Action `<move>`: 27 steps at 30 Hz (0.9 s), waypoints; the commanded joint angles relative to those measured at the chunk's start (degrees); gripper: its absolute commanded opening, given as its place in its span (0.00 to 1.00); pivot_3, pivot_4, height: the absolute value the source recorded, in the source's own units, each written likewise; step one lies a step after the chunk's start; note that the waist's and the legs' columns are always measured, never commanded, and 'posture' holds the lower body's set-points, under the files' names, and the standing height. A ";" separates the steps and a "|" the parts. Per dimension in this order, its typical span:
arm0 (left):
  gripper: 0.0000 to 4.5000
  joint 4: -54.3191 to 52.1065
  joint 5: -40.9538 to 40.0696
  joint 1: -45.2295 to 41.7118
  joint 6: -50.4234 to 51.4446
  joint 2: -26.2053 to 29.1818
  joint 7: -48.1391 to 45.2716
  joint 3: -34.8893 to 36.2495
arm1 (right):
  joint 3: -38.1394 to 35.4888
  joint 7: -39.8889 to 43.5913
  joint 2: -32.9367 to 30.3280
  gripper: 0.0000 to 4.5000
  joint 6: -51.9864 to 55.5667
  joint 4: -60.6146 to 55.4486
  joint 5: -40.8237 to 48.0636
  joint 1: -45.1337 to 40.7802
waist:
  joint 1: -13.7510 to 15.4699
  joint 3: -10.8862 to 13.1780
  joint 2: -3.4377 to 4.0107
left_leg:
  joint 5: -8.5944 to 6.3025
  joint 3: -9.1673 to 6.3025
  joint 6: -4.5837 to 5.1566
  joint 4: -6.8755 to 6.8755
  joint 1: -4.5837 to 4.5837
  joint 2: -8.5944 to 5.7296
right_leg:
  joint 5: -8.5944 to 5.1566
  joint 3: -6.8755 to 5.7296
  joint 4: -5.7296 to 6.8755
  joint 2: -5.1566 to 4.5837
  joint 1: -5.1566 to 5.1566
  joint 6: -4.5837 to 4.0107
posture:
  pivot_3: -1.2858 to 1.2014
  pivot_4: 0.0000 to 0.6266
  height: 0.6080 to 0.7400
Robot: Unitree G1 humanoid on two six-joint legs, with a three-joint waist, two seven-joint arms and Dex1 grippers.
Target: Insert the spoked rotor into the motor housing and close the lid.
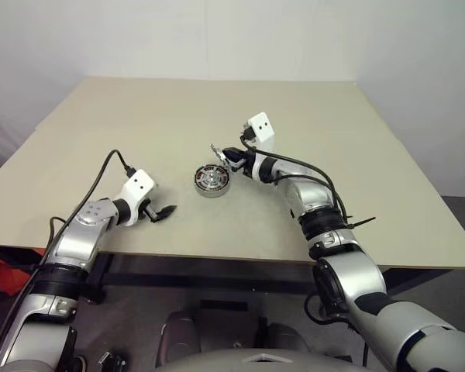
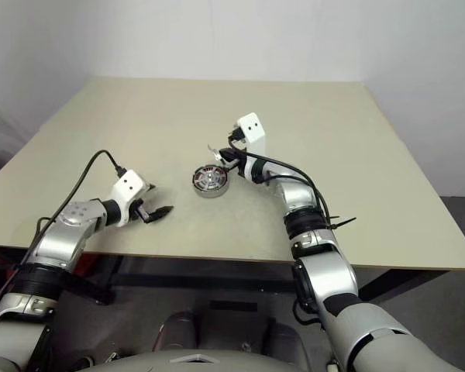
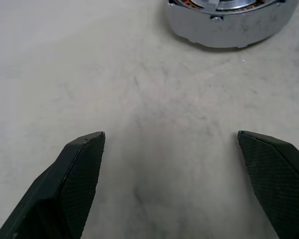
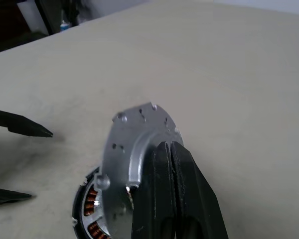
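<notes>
Silvery lid (image 1: 219,154) is pinched on edge in the right end effector (image 1: 226,157), tilted, just above and beside the motor housing (image 1: 211,180) on the worktop (image 1: 333,139). Left end effector (image 1: 164,212) is wide open, empty, farther off. Right wrist view: lid (image 4: 134,149) hangs over the coils, needs levelling. Rotor: can't confirm seated.
</notes>
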 commanded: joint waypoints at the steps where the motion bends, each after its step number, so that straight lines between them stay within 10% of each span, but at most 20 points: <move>1: 1.00 -0.61 -0.21 -1.38 -0.99 1.07 0.51 1.71 | 1.19 -0.45 0.48 0.00 0.46 -2.96 0.17 0.83 | -0.03 0.00 0.00 | 0.00 0.00 0.00 0.00 0.01 0.00 | 0.00 0.00 0.00 0.00 0.01 0.00 | 0.52 0.00 1.00; 27: 1.00 0.06 -0.12 -1.69 -1.30 2.61 1.36 2.61 | 9.74 -1.53 2.12 0.00 -6.31 0.14 -5.13 8.10 | -0.16 -0.01 -0.02 | -0.01 -0.01 0.01 -0.03 0.22 0.01 | 0.00 0.01 -0.01 0.00 0.16 0.00 | 0.52 0.00 1.00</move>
